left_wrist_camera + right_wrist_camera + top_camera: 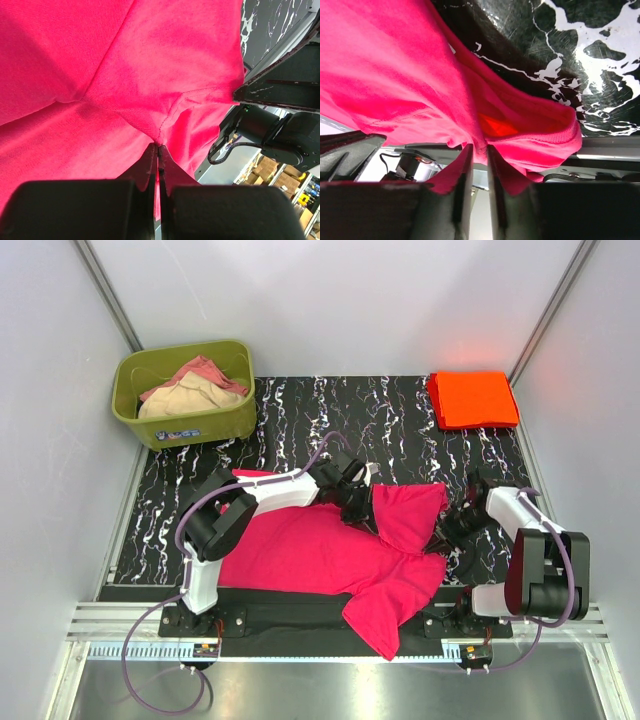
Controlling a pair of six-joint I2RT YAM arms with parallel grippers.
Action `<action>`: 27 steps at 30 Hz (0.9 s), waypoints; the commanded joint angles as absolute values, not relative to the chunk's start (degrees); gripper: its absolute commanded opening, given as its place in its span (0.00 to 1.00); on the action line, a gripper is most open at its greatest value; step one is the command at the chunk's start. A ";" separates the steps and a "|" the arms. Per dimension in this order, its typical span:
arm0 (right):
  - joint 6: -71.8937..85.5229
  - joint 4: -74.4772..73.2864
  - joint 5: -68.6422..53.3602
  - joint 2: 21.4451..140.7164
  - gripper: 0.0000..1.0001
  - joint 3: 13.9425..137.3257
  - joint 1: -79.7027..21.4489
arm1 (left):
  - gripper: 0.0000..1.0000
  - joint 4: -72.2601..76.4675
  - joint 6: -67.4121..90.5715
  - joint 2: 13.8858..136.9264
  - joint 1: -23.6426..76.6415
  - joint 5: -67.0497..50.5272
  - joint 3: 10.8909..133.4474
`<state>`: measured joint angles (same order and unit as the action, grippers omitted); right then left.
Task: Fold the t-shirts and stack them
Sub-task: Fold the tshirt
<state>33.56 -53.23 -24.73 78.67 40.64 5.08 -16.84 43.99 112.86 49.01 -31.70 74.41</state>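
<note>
Both grippers pinch the hot pink t-shirt (300, 555), spread on the marbled mat (330, 410) nearer than and right of the olive-green tub (150, 430); the left gripper (158, 148) is clamped on a seam fold, and the right gripper (478, 150) on a hem farther from the tub. The fold should go best if both lift level and travel together, keeping the cloth taut. Open mat runs right of the tub up to the folded orange-red t-shirt (472, 398), while one pink sleeve overhangs the mat's near edge.
</note>
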 commanded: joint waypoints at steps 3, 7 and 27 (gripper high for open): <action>34.28 -52.82 -25.84 78.14 0.06 40.96 4.66 | 0.00 -15.20 44.12 111.36 48.78 -33.93 75.67; 34.01 -56.33 -26.01 76.82 0.00 42.18 4.75 | 0.00 -15.21 44.21 111.27 48.69 -34.36 75.50; 31.55 -68.03 -26.72 71.01 0.00 45.18 1.32 | 0.00 -18.02 43.51 109.42 46.93 -36.30 72.16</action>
